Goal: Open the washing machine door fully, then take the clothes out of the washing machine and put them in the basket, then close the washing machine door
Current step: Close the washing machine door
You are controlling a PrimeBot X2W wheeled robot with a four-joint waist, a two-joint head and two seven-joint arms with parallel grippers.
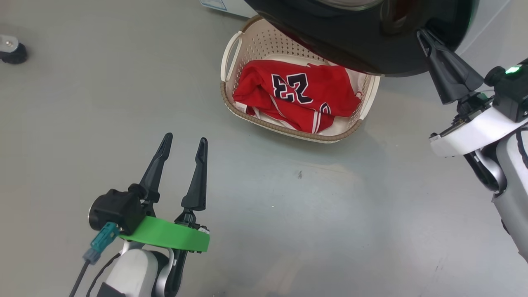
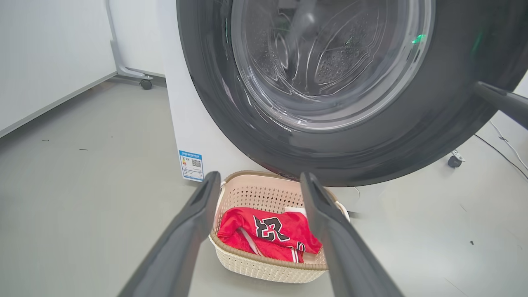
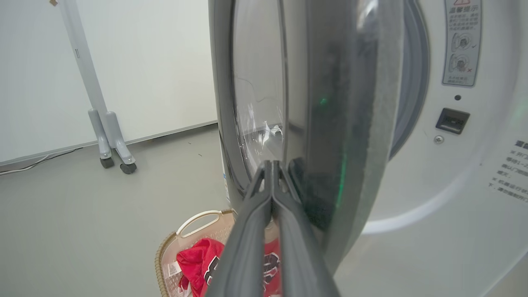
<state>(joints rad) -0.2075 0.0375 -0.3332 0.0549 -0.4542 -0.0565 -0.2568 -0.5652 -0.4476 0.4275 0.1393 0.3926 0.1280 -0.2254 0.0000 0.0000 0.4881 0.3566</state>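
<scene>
The right hand [image 3: 272, 166], fingers pressed together, points at the washing machine door [image 3: 330, 103], above the basket [image 3: 198, 216] of clothes [image 3: 198, 260].

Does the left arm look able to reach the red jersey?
Probably yes: the left arm has open jaws, bare grey floor leads to the cream perforated plastic basket; red number-23 jersey uncovered inside.
</scene>
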